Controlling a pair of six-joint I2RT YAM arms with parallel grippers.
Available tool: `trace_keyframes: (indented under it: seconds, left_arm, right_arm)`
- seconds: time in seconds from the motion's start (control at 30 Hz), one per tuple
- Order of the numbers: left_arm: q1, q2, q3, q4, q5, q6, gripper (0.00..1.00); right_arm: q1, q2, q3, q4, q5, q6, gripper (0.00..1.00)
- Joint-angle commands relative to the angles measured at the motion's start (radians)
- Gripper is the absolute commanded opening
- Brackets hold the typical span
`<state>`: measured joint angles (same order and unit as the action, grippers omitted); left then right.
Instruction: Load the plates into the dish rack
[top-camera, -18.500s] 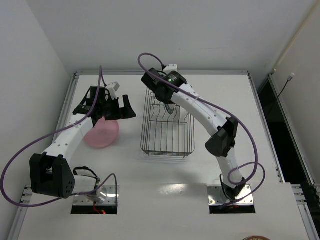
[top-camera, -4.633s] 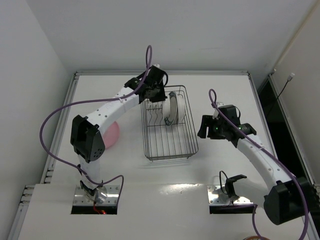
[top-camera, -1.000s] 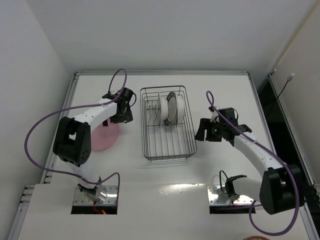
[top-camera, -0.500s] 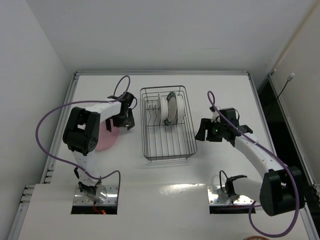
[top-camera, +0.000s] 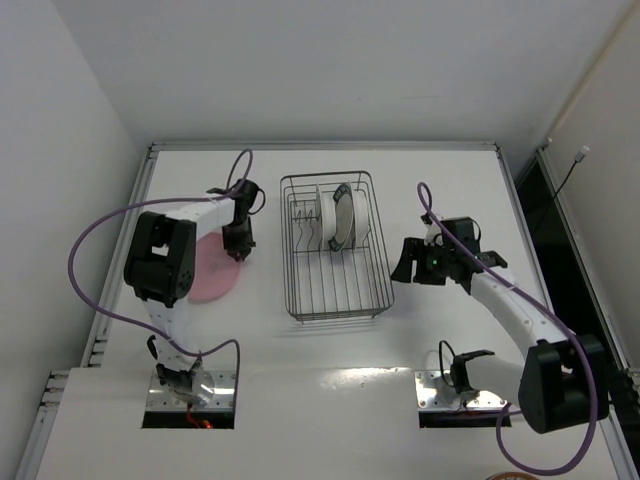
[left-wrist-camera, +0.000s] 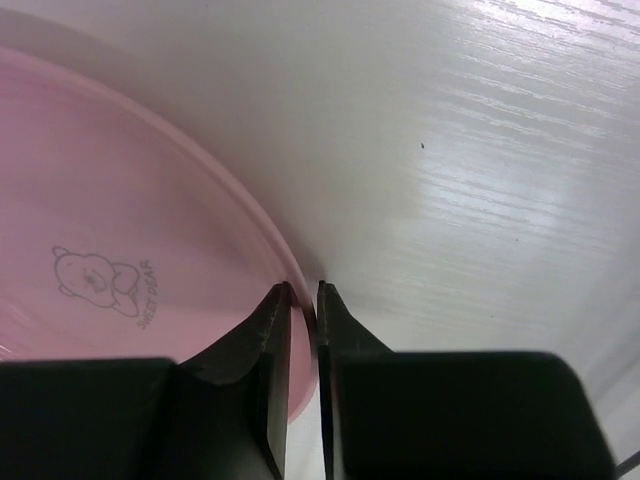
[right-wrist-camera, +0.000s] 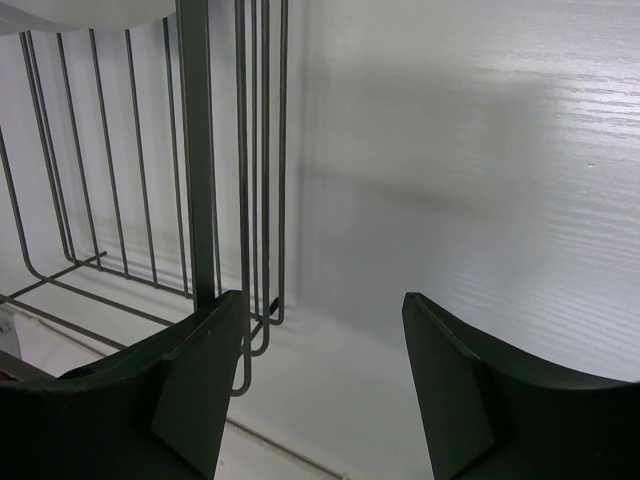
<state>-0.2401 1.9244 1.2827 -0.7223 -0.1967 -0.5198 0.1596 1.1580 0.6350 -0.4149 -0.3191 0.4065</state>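
Pink plate (left-wrist-camera: 120, 200): left gripper (left-wrist-camera: 303, 290) clamps its two-o'clock rim, seemingly firm; next, lift and stand it in dish rack (top-camera: 340, 292). Right gripper (right-wrist-camera: 320, 312) apart.

— What are your arms made of?
— White shells on my left arm (top-camera: 195, 212) and my right arm (top-camera: 515, 310), with bulky black housings at the joints.
— Any wiring?
— A purple cable (top-camera: 71, 275) runs along each arm, and a small green light (top-camera: 436, 260) glows near my right wrist.
— Your fingers?
— Matte black. My left fingers (left-wrist-camera: 265, 350) taper to thin tips; my right fingers (right-wrist-camera: 450, 390) are broad wedges.
— Your bases?
— Metal plates (top-camera: 432, 395).
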Motion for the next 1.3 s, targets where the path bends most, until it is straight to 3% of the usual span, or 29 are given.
trace_keyframes:
  seconds: [0.0, 0.1, 0.33, 0.5, 0.67, 0.9, 1.27]
  left_arm:
    - [0.01, -0.011, 0.009, 0.05, 0.174, -0.011, 0.0]
    - [-0.001, -0.154, 0.079, 0.021, 0.16, -0.011, 0.0]
    - [-0.076, -0.398, 0.505, 0.001, 0.285, -0.031, 0.0]
    - [-0.087, -0.462, 0.573, 0.104, 0.414, -0.095, 0.0]
    - [-0.065, -0.56, 0.356, 0.415, 0.638, -0.212, 0.0]
    - [-0.056, -0.57, 0.112, 0.832, 0.865, -0.449, 0.0]
    - [-0.047, -0.551, -0.008, 0.865, 0.888, -0.465, 0.0]
  right_arm:
    - [-0.014, -0.037, -0.015, 0.019, -0.018, -0.015, 0.61]
    - [-0.014, -0.046, -0.015, 0.019, -0.028, -0.015, 0.61]
    - [-0.014, -0.057, -0.034, 0.019, -0.028, -0.015, 0.61]
    - [-0.014, -0.075, -0.064, 0.05, -0.037, 0.005, 0.61]
    - [-0.014, -0.084, -0.11, 0.083, -0.046, 0.014, 0.61]
    - [-0.003, -0.124, -0.224, 0.198, -0.058, 0.086, 0.6]
    - [-0.003, -0.135, -0.304, 0.283, -0.058, 0.124, 0.6]
